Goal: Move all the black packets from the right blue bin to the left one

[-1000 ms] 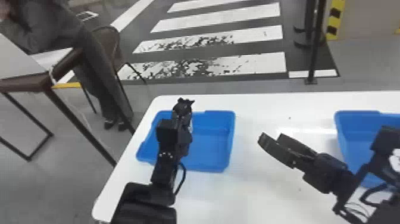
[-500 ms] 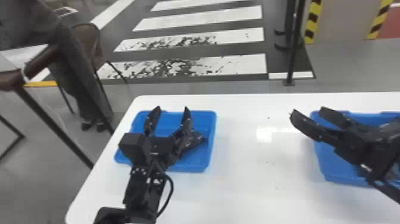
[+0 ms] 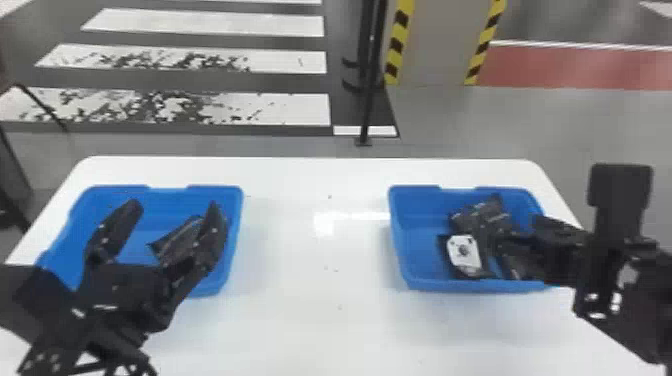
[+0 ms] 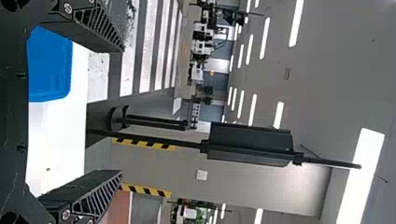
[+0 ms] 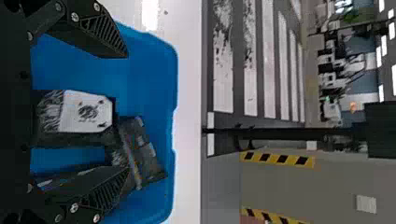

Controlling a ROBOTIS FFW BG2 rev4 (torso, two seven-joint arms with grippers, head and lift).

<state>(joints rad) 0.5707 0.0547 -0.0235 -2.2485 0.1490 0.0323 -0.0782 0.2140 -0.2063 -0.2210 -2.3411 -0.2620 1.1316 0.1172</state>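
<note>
My left gripper (image 3: 167,220) stands open above the left blue bin (image 3: 239,240), where a dark packet (image 3: 177,240) lies beside its right finger. In the left wrist view, nothing is between the open fingers of the left gripper (image 4: 122,111). Over the right blue bin (image 3: 400,250) is my right gripper (image 3: 550,245). That right gripper (image 5: 126,113) is open in its wrist view, around a black packet with a white label (image 5: 88,112) and touching nothing visibly. A crumpled black packet (image 5: 144,154) lies past it; another (image 5: 60,179) is partly hidden by one finger.
Both bins stand on a white table (image 3: 320,275), separated by a wide strip of tabletop. Beyond the table's far edge, a black stand (image 3: 367,100) rises from the floor.
The head view has turned to the right. My left gripper has opened, leaving a packet in the left bin. My right gripper has moved from left of the right bin to over it.
</note>
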